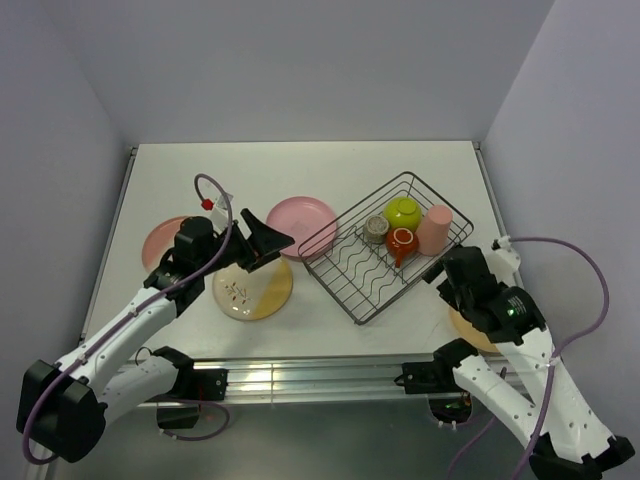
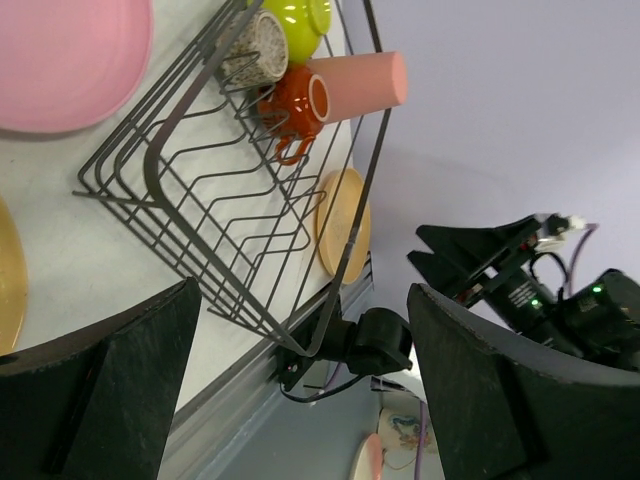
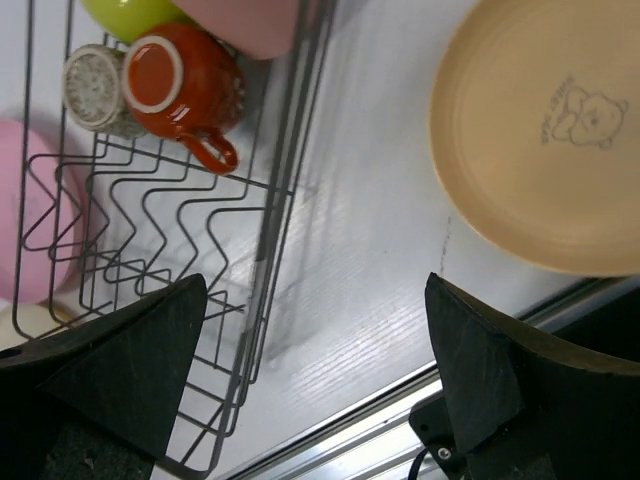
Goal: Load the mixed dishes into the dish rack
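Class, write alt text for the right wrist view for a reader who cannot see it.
An orange plate with a bear drawing lies on the table beside the black wire dish rack, which holds a red-orange mug and a small grey cup. The right gripper hangs open above.

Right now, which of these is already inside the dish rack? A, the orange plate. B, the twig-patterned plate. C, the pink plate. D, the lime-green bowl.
D: the lime-green bowl sits inside the far end of the dish rack, next to the salmon cup.
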